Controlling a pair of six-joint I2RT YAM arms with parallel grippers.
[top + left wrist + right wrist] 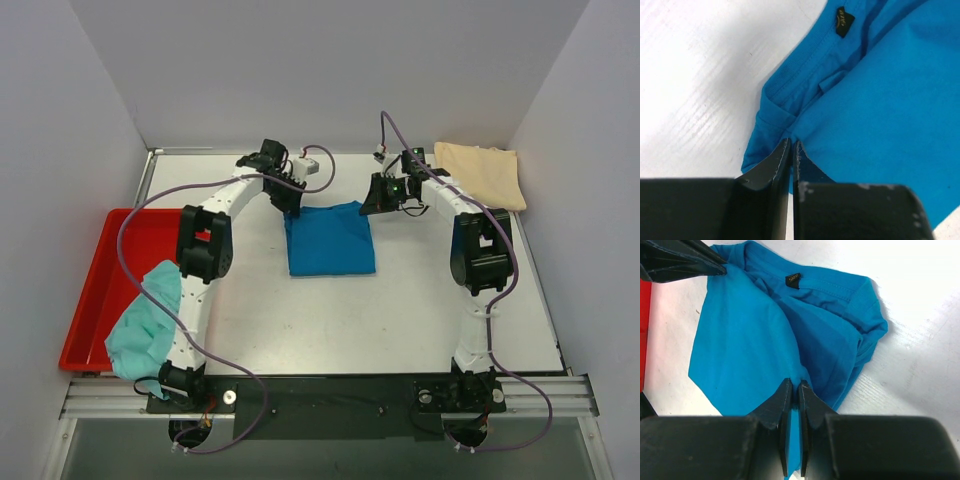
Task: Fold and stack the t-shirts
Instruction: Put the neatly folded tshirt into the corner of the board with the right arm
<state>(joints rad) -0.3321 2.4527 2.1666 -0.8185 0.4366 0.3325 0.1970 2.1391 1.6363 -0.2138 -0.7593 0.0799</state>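
1. Tray [92, 300]: red, at the left edge of the table [400, 320]. It holds one item, the teal shirt [145, 322], bunched at its near right corner. Part of the shirt spills over the rim and rests against the left arm. The far section of the tray floor is bare.
2. Blue shirt [330, 240]: lies at table centre, partly folded, collar end away from the arm bases. The neck label [793, 280] faces up.
3. Cream shirt [482, 172]: lies flat at the far right corner of the table, well apart from the blue shirt.
4. Left gripper [791, 145]: jaws narrow, almost together, tips pinching the blue shirt's far left corner.
5. Right gripper [795, 385]: jaws narrow, with blue fabric visible between them at the far right corner.
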